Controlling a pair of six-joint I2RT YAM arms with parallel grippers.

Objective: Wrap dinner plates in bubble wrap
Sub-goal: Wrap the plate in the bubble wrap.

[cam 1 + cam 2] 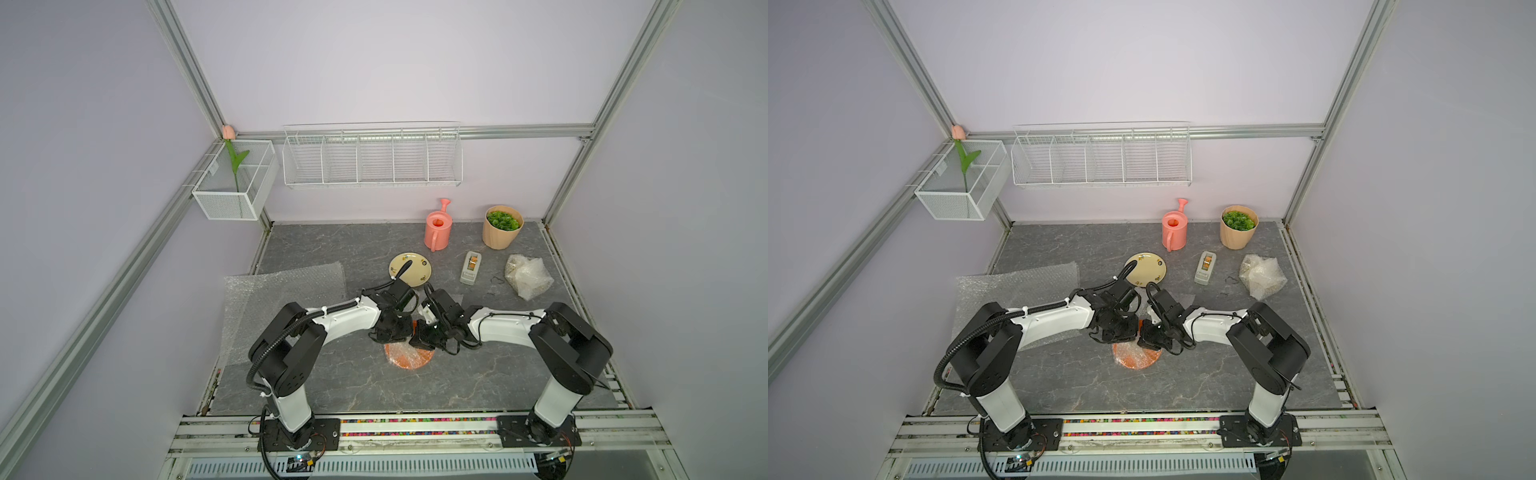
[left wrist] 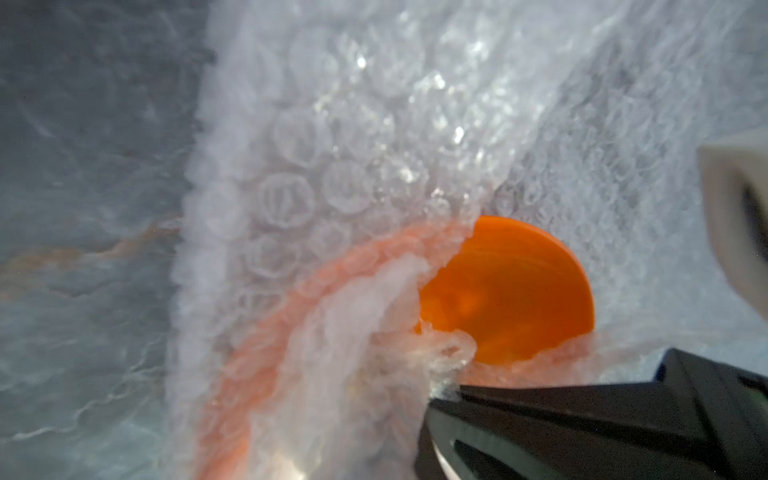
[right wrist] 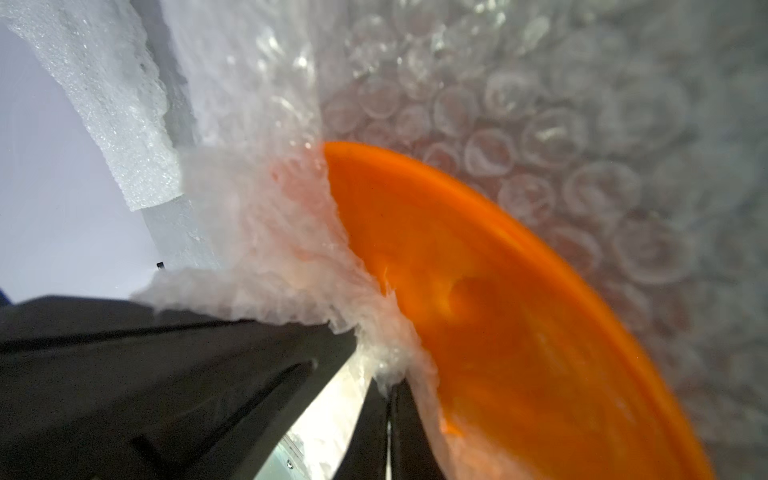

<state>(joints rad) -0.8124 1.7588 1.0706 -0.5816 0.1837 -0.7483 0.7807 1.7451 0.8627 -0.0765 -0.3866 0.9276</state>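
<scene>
At the front centre of the table (image 1: 332,386), your left gripper (image 2: 444,390) and right gripper (image 3: 384,386) are each pinched shut on a bunched edge of the bubble wrap (image 2: 332,187) over the orange plate (image 1: 409,360) — mid-fold, I judge, with part of the plate bare. The plate is round, so it has no long axis, and it seems to lie flat; next, open the right gripper to let go of its edge while the left keeps hold. Farther back wait the spare sheet (image 1: 282,299), its long side across the table, and the pale plate (image 1: 410,270).
</scene>
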